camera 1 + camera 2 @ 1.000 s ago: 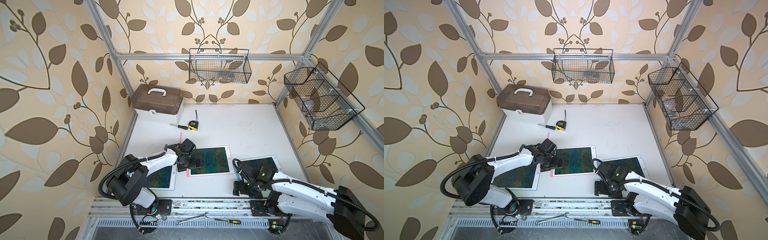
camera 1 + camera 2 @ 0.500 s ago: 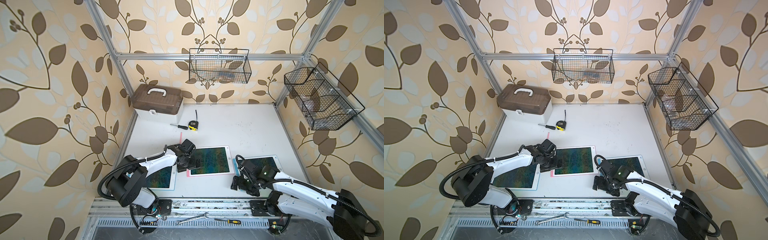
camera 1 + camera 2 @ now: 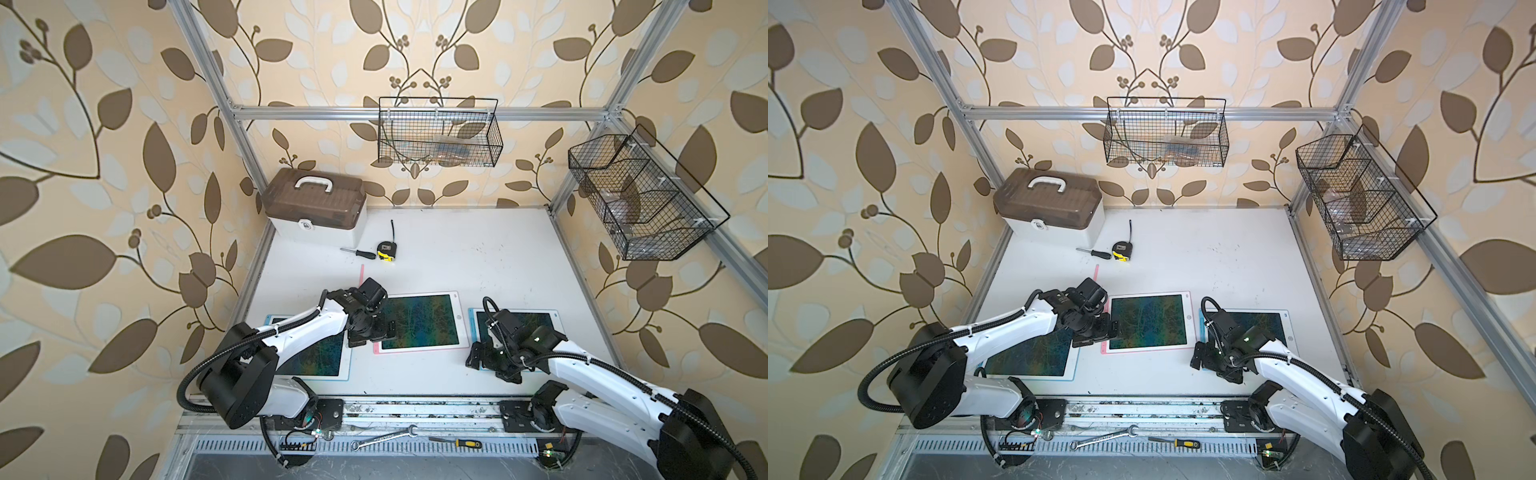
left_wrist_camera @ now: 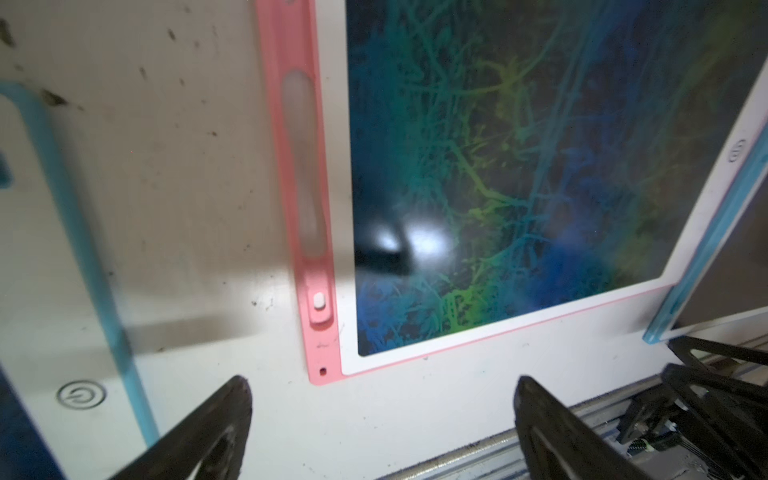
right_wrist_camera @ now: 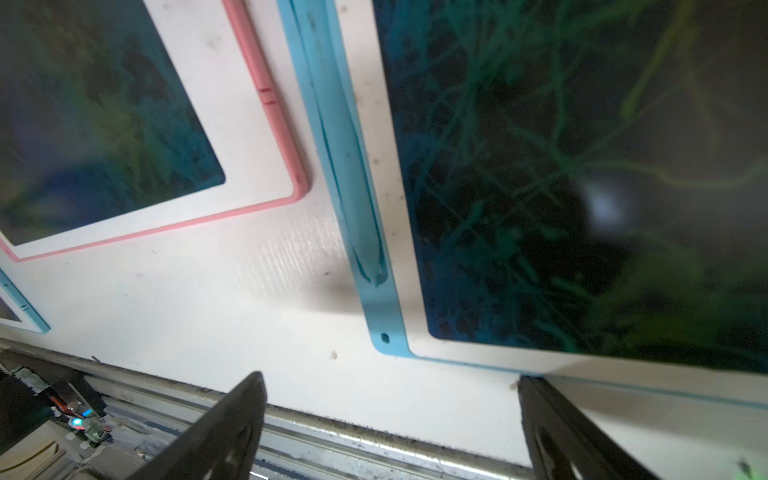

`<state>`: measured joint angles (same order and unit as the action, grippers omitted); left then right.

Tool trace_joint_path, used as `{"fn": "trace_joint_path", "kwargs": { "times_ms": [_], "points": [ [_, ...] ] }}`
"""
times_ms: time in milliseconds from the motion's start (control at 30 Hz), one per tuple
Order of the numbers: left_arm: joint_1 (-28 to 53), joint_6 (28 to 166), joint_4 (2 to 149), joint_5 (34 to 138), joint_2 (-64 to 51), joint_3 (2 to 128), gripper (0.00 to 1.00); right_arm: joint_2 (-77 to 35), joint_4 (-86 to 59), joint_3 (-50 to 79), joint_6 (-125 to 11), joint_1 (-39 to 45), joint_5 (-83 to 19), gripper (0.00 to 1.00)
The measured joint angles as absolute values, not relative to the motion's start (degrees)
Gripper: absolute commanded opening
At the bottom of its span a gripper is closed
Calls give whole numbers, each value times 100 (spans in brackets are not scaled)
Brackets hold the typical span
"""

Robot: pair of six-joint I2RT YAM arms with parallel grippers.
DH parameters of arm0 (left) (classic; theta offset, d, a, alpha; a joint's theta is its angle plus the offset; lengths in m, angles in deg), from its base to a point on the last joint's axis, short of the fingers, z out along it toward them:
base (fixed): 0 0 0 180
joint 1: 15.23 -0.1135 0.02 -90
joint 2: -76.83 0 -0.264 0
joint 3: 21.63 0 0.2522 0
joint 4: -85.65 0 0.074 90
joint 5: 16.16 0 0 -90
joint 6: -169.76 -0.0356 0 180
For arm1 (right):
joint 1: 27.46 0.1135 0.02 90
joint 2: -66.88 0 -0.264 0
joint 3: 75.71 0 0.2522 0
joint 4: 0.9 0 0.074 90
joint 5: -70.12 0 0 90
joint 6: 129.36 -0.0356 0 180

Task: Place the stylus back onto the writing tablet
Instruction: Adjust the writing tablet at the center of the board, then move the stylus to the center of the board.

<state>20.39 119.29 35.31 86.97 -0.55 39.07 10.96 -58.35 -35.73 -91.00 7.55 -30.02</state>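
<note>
**Pink stylus lies loose on the worktop; both end effectors released**

The stylus (image 3: 361,273), a thin pink rod, lies flat on the white worktop (image 3: 478,257). It sits off the far left corner of the pink-edged tablet (image 3: 419,322), near that tablet but not on it. It shows in both top views (image 3: 1096,272), between the left arm's wrist and the small tools farther back.

The left end effector (image 3: 374,334) hovers at the left edge of the pink-edged tablet. Its jaws are spread wide with nothing between them. In the left wrist view its fingers (image 4: 224,419) frame bare worktop just off the tablet's near corner. The long slot (image 4: 303,166) in the tablet's pink side strip looks pale and blurred.

The right end effector (image 3: 478,359) is also released and grasps nothing. It sits low over the worktop at the near left corner of the right blue-edged tablet (image 3: 536,322). In the right wrist view one finger (image 5: 552,419) lies at that tablet's near edge; whether it touches cannot be told.

A third tablet, the left blue-edged tablet (image 3: 320,359), lies partly under the left arm.

At the back left stands a brown-lidded toolbox (image 3: 316,208). Just in front of it lie a screwdriver (image 3: 357,252) and a yellow tape measure (image 3: 386,252).
</note>
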Motion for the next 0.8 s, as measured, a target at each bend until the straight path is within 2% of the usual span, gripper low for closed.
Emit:
{"fn": "trace_joint_path", "kwargs": {
  "times_ms": [167,467,600,800],
  "points": [
    [1551,11645,3061,8699,1,5114,99,1067,-6248,-2848,-9078,1043,-2790,95],
    [190,11140,2257,8865,-484,7166,99,523,-6184,-1254,-8914,1152,-2433,95],
    [-38,11133,2128,8885,-750,7393,98,154,-5992,-896,-8717,1085,-2394,95],
    [-184,11142,2067,8882,-1024,7367,92,-454,-5708,-566,-8372,912,-2394,95]
  ]
}}
